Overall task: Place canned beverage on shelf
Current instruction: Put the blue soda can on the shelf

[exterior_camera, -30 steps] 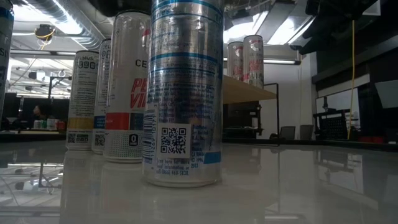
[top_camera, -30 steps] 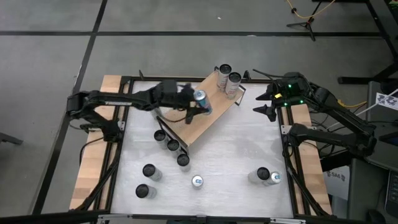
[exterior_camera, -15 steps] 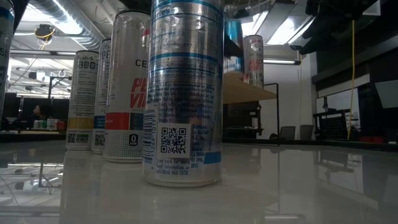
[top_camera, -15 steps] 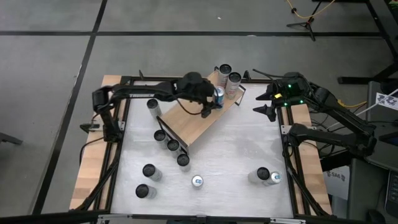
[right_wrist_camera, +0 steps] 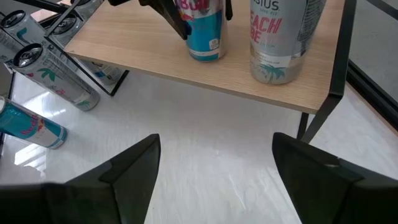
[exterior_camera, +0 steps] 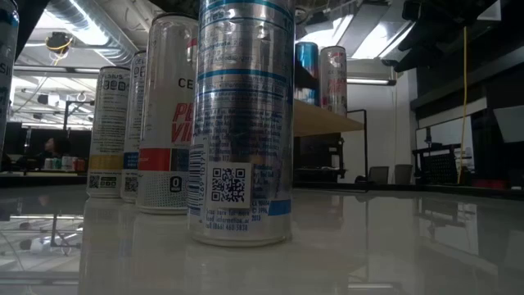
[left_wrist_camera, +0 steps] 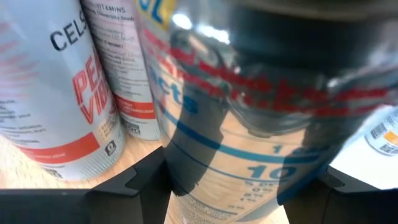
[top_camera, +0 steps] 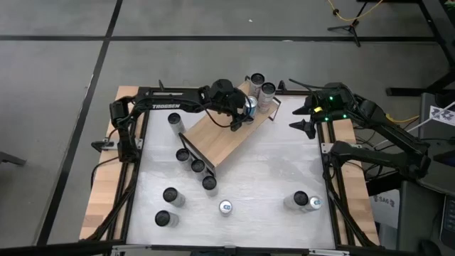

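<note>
The left gripper [top_camera: 245, 114] is clamping the blue can [top_camera: 249, 108], fingers closed around its body, over the far end of the shelf [top_camera: 220, 135]. In the right wrist view the blue can [right_wrist_camera: 204, 28] is standing upright with its base on or just at the board, dark fingers [right_wrist_camera: 171, 17] flanking it. Long axis is vertical, so the coming move is turning on releasing straight and backing off without tipping it.

Two silver cans [top_camera: 261, 89] are sitting at roughly 1 o'clock from the held can, just beside it, already on the shelf; the left wrist view shows them close alongside. Exit path for the gripper is looking cleanest toward 9 o'clock, back along the left arm, away from those neighbours.

The right gripper [top_camera: 304, 122] is waiting at 3 o'clock from the shelf, near the counter [top_camera: 270, 178] edge, fingers apart and holding nothing. The left arm is clearly the one on the job.

More cans are standing along the shelf's near edge around 7 o'clock and scattered over the near counter, well apart from the action.
</note>
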Available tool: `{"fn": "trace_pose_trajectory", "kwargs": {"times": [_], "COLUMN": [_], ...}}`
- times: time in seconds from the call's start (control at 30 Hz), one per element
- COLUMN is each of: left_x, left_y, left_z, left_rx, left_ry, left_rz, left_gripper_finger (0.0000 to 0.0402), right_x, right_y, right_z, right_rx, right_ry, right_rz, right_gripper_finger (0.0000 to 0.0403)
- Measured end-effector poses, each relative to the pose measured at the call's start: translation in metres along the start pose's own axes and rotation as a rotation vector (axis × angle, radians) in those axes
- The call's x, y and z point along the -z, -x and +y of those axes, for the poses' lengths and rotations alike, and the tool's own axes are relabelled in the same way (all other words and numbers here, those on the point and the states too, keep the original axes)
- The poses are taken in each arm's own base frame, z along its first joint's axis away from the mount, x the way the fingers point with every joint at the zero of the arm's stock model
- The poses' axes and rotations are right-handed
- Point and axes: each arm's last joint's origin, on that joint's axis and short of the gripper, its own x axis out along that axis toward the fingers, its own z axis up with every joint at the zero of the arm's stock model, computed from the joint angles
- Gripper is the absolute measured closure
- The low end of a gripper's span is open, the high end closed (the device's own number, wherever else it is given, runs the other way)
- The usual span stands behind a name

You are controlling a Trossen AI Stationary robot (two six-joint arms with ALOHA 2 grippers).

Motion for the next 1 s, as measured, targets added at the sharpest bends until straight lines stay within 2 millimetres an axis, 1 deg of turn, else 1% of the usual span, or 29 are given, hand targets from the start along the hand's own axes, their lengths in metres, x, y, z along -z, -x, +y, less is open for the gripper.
{"fn": "trace_pose_trajectory", "kwargs": {"times": [0.33, 0.7, 1.0], "left_x": [0.0018, 0.002, 0.0014], "left_y": [0.0004, 0.0003, -0.0013], "left_z": [-0.0001, -0.0005, -0.0071], "left_rx": [-0.003, -0.004, 0.007], "left_ry": [0.003, 0.011, 0.005], "left_rz": [0.021, 0.024, 0.021], "left_gripper_finger": [0.0175, 0.0145, 0.0141], "right_x": [0.0001, 0.0001, 0.0001], "right_y": [0.0001, 0.0, 0.0], "right_z": [0.0, 0.0, 0.0], "right_rx": [0.0, 0.0, 0.0], "right_ry": [0.0, 0.0, 0.0], "right_rz": [0.0, 0.001, 0.0], "right_gripper_finger": [0.0098, 0.0098, 0.0098]}}
